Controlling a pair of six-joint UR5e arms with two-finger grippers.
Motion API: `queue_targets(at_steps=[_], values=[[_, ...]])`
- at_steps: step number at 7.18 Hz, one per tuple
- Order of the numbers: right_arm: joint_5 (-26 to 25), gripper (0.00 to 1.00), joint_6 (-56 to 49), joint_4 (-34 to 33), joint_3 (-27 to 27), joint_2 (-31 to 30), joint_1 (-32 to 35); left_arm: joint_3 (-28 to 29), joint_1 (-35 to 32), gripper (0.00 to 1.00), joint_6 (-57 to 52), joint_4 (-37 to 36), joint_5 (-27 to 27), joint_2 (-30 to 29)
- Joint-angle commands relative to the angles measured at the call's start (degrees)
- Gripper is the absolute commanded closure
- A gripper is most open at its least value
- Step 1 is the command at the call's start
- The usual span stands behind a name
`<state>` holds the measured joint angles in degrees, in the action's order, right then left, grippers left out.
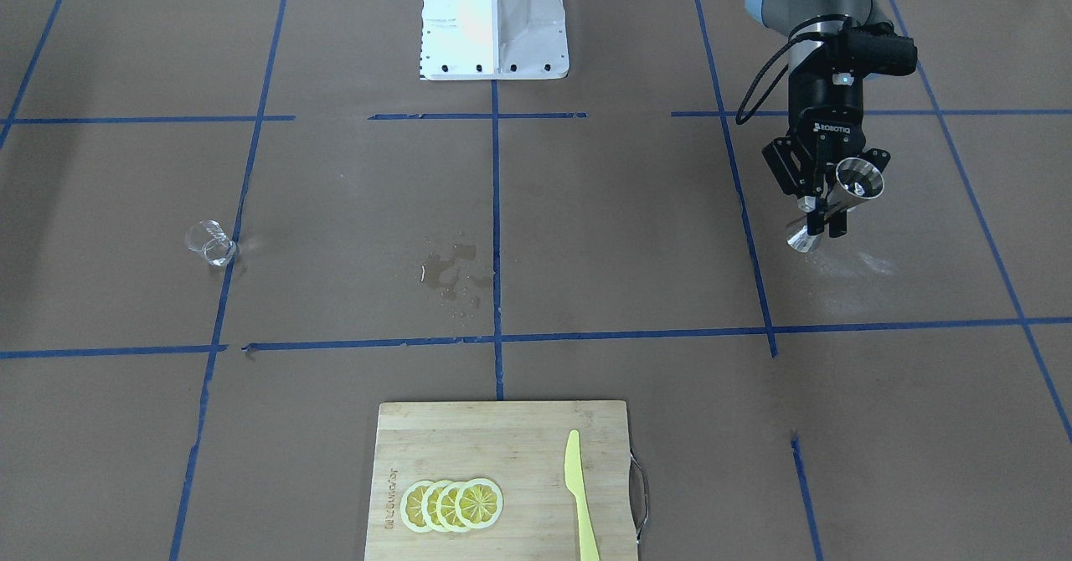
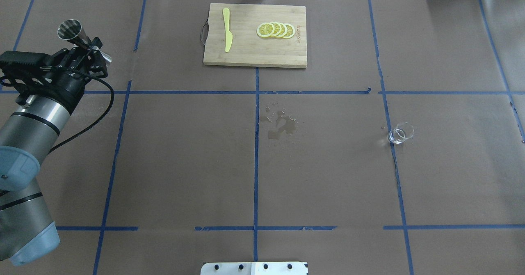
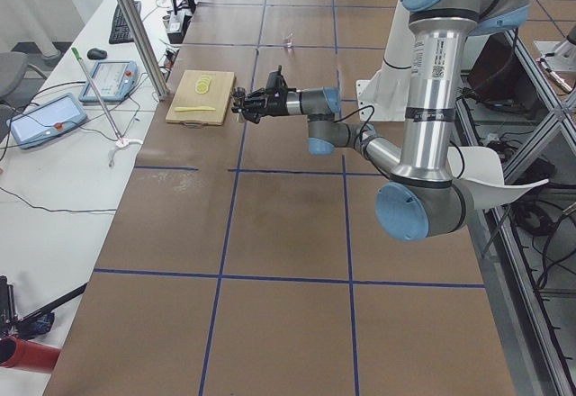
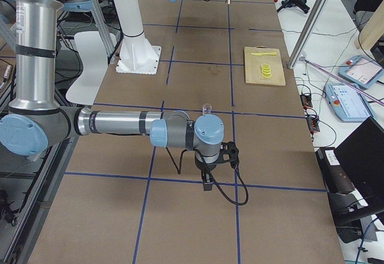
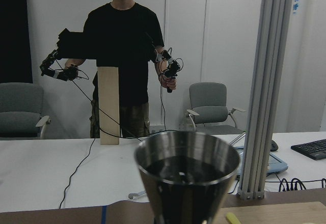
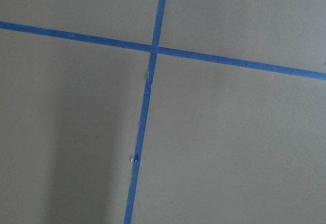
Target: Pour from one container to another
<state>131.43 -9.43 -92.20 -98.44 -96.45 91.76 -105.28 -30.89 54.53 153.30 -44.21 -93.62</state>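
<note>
My left gripper (image 1: 825,213) is shut on the narrow waist of the silver hourglass jigger (image 1: 858,181) and holds it above the table at my far left, also in the overhead view (image 2: 69,28). In the left wrist view the jigger's upper cone (image 5: 187,175) fills the lower middle, and its inside looks dark. The clear glass cup (image 1: 211,243) stands alone on the brown paper on my right side, also visible from overhead (image 2: 401,133). My right gripper (image 4: 207,183) points down at the table near its edge, well short of the cup (image 4: 207,108); I cannot tell whether it is open or shut.
A wet spill (image 2: 281,125) marks the paper at the table's middle. A wooden cutting board (image 2: 246,55) at the far edge carries lemon slices (image 2: 275,30) and a yellow knife (image 2: 227,35). The white robot base (image 1: 494,21) stands at the near edge. An operator (image 5: 125,56) stands beyond the table.
</note>
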Motion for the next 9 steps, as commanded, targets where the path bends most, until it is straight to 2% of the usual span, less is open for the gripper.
queue_targets(at_steps=[1, 3, 4, 5, 9], values=[[-0.03, 0.0, -0.06, 0.0, 0.0, 0.03, 0.09, 2.88, 0.04, 1.0, 7.84, -0.37, 0.44, 1.16], [-0.03, 0.0, 0.03, 0.0, 0.0, 0.12, 0.18, 3.41, 2.05, 1.0, 9.63, -0.29, 0.44, 5.7], [-0.03, 0.0, 0.03, 0.09, 0.0, 0.12, 0.09, 5.07, 3.89, 1.0, 9.89, -0.2, 1.92, 5.99], [-0.03, 0.0, 0.03, 0.09, 0.0, 0.12, 0.18, 7.61, 5.73, 1.0, 12.77, -0.11, 4.11, 5.91], [-0.03, 0.0, 0.03, 0.0, 0.0, 0.21, 0.18, 8.42, 8.73, 1.0, 18.05, 0.33, 16.22, 5.73]])
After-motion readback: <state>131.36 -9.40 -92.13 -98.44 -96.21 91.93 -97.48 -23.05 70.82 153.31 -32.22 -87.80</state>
